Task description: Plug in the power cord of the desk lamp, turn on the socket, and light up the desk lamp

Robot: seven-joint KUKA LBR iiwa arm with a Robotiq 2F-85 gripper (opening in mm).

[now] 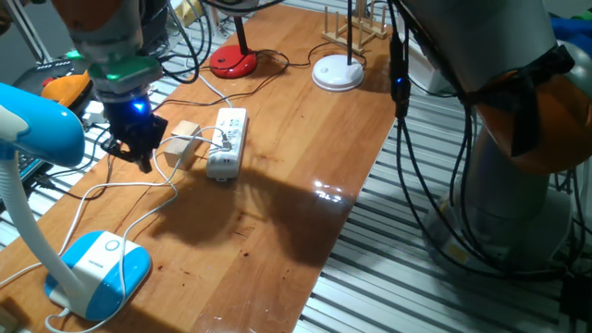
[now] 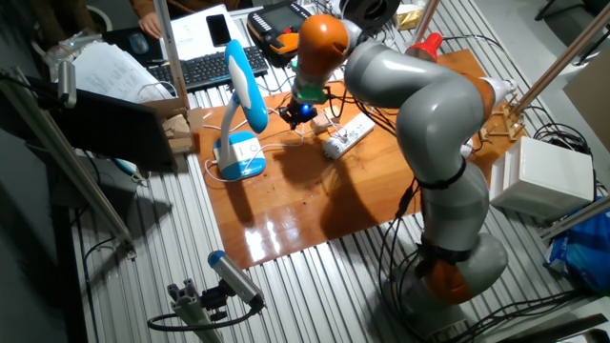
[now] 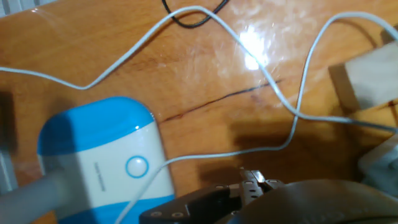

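The gripper (image 1: 139,148) hangs above the wooden table (image 1: 305,176), just left of the small wooden block (image 1: 185,143) and the socket (image 1: 228,142); its jaws are all but closed; the power cord (image 1: 129,190) loops across the table from the desk lamp (image 1: 97,268) at the near left up to the socket, where its plug appears seated; a red lamp (image 1: 232,61) and a white disc lamp (image 1: 338,71) stand at the far edge
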